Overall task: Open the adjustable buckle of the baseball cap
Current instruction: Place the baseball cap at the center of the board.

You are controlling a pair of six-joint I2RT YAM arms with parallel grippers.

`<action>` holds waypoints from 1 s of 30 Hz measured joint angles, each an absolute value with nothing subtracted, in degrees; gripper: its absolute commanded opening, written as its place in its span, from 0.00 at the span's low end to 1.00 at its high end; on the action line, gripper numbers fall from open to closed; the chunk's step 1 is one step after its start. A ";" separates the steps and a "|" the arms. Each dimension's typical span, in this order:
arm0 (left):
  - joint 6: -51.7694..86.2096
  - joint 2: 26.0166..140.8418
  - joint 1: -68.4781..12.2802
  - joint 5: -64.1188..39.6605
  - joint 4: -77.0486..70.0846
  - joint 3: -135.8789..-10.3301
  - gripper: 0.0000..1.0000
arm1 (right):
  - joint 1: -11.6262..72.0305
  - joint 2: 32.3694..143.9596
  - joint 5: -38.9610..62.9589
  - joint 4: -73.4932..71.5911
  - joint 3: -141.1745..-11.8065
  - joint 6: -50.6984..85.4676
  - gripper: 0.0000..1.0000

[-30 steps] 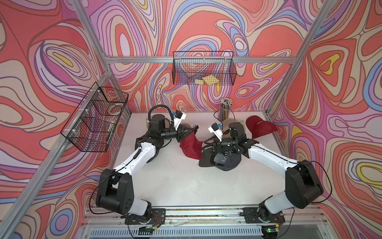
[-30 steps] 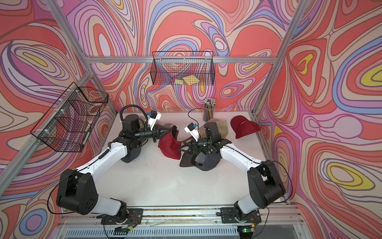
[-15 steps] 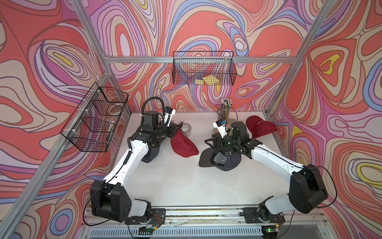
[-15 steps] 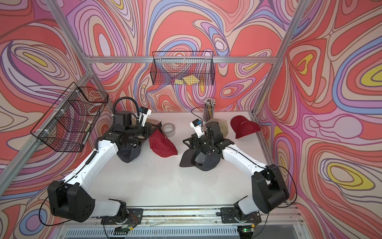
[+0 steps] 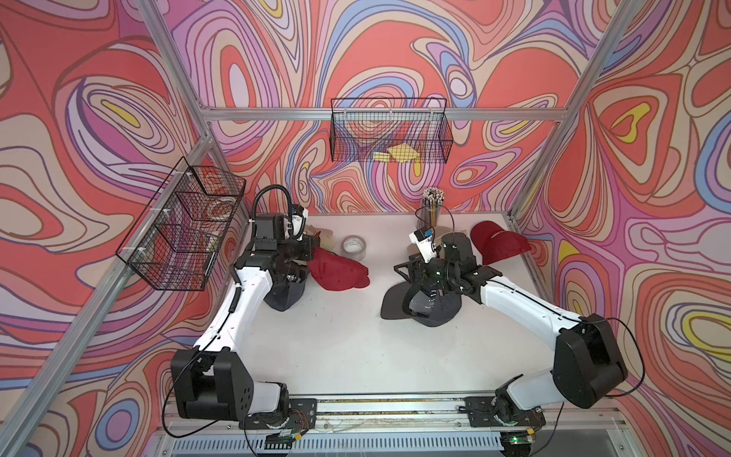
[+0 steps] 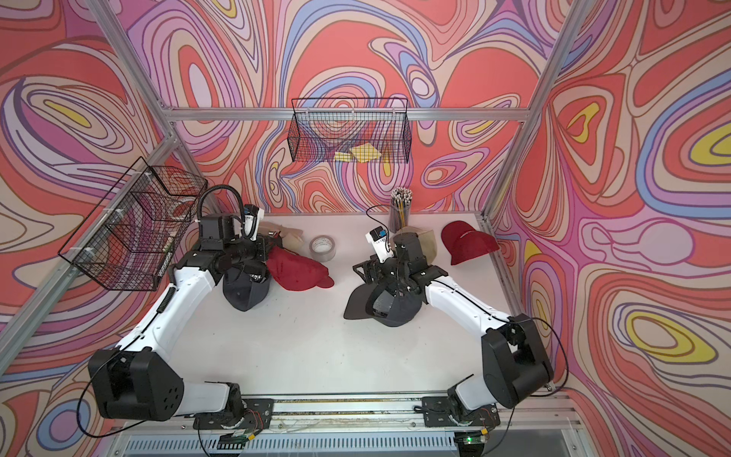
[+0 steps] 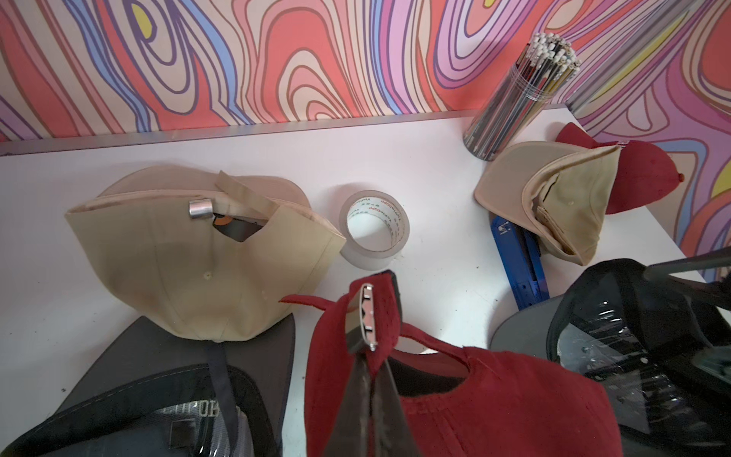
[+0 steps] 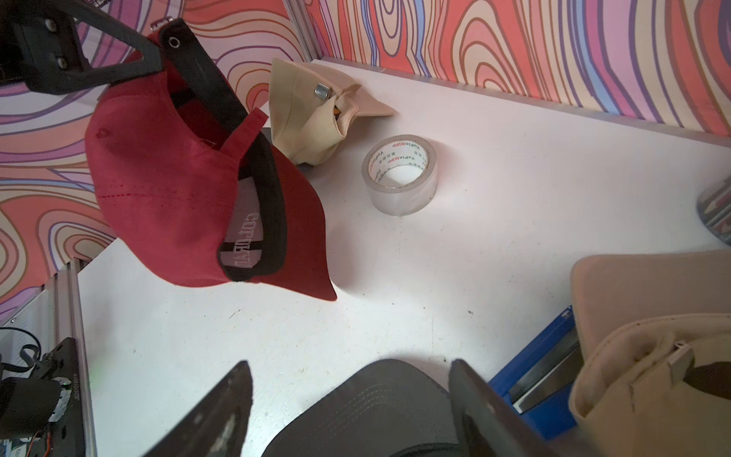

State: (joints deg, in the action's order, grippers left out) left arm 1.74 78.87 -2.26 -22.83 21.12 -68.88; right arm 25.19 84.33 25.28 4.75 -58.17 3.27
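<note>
A red baseball cap (image 5: 340, 273) (image 6: 296, 273) hangs from its back strap, brim low, just above the table. My left gripper (image 7: 372, 356) is shut on that strap right behind the silver metal buckle (image 7: 366, 316). In the right wrist view the cap (image 8: 166, 190) dangles from the left gripper (image 8: 158, 43) with its dark sweatband showing. My right gripper (image 8: 350, 368) (image 5: 407, 269) stands open with nothing between its fingers. It hovers over the brim of a dark grey cap (image 8: 375, 407) (image 5: 431, 308), well to the right of the red cap.
A second dark cap (image 5: 285, 296) lies under my left wrist. A beige cap (image 7: 197, 257) and a tape roll (image 7: 374, 225) sit behind the red cap. Back right hold a pencil cup (image 5: 433, 205), another beige cap (image 7: 553, 198), a blue tool (image 7: 518, 261) and another red cap (image 5: 498, 245). Wire baskets (image 5: 389, 134) hang on the walls.
The two grippers were together at the red cap in the middle. My left arm has pulled the cap back to the left; my right gripper has drawn away to the right.
</note>
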 measured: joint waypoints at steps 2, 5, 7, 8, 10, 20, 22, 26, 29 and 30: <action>1.39 78.87 -2.15 -22.37 21.15 -68.79 0.00 | 25.19 84.33 25.28 4.75 -58.17 3.27 0.78; 0.56 78.83 -1.98 -21.67 21.15 -68.79 0.03 | 25.19 84.33 24.95 4.84 -58.17 3.29 0.78; 0.16 78.83 -1.76 -21.32 21.15 -68.77 0.14 | 25.19 84.33 24.51 4.84 -58.17 3.29 0.80; -0.03 78.83 -1.76 -21.10 21.15 -68.75 0.20 | 25.19 84.33 24.34 4.82 -58.17 3.31 0.82; 0.03 78.78 -1.69 -20.88 21.12 -68.69 0.28 | 25.19 84.33 23.83 4.69 -58.15 3.33 0.84; 0.32 78.78 -0.78 -21.54 21.12 -68.69 0.40 | 25.19 84.33 21.89 3.77 -57.67 3.51 0.86; 0.67 78.78 -0.75 -22.00 21.10 -68.69 0.44 | 25.19 84.31 21.82 3.66 -57.58 3.51 0.85; 1.80 78.78 -0.75 -23.73 20.49 -68.58 0.50 | 25.19 84.31 19.92 3.73 -57.49 4.14 0.81; 2.66 78.78 -1.32 -25.26 19.20 -68.07 0.51 | 24.97 84.31 17.54 5.17 -57.76 5.61 0.79; 2.94 78.83 -1.83 -25.82 18.85 -67.90 0.51 | 24.84 84.31 16.58 6.17 -58.11 6.39 0.80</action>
State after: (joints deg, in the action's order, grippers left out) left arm 2.94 78.83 -1.83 -25.82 18.85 -67.90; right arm 24.84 84.31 16.58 6.17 -58.11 6.39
